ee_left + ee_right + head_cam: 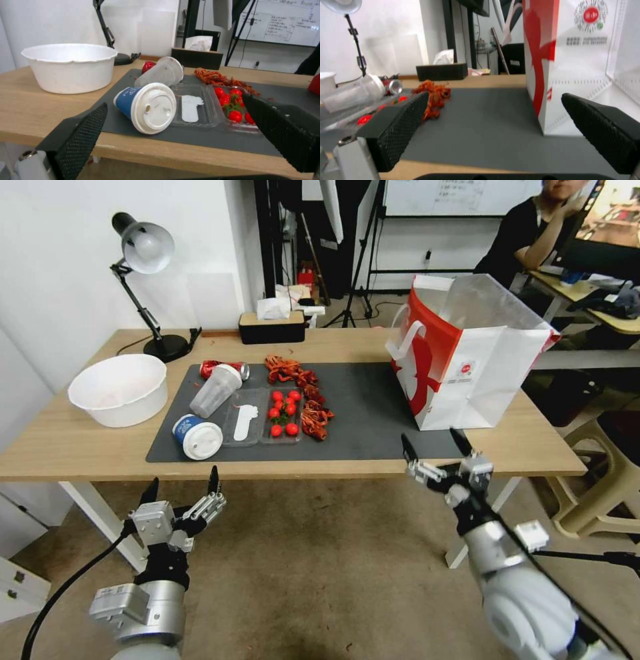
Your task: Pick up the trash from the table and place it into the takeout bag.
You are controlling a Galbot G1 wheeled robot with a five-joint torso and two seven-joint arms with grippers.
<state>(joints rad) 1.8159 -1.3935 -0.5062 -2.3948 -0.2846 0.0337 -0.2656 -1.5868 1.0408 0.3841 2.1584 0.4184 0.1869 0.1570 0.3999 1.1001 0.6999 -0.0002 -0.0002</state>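
On the table's (73, 443) dark mat (370, 413) lies the trash: a blue-white lidded cup (197, 437) (146, 107) on its side, a clear plastic cup (215, 390) tipped over, and a crushed red can (221, 369) behind it. A clear tray (261, 424) holds red tomatoes, with red shells (305, 397) beside it. The takeout bag (470, 363) (583, 62) stands upright at the mat's right end. My left gripper (183, 480) hangs open above the table's front edge, facing the lidded cup. My right gripper (431, 439) is open at the front edge, just before the bag.
A large white basin (120, 388) sits at the table's left end. A desk lamp (143, 250) and a black tissue box (272, 327) stand along the far edge. A beige stool (603, 473) is on the floor to the right.
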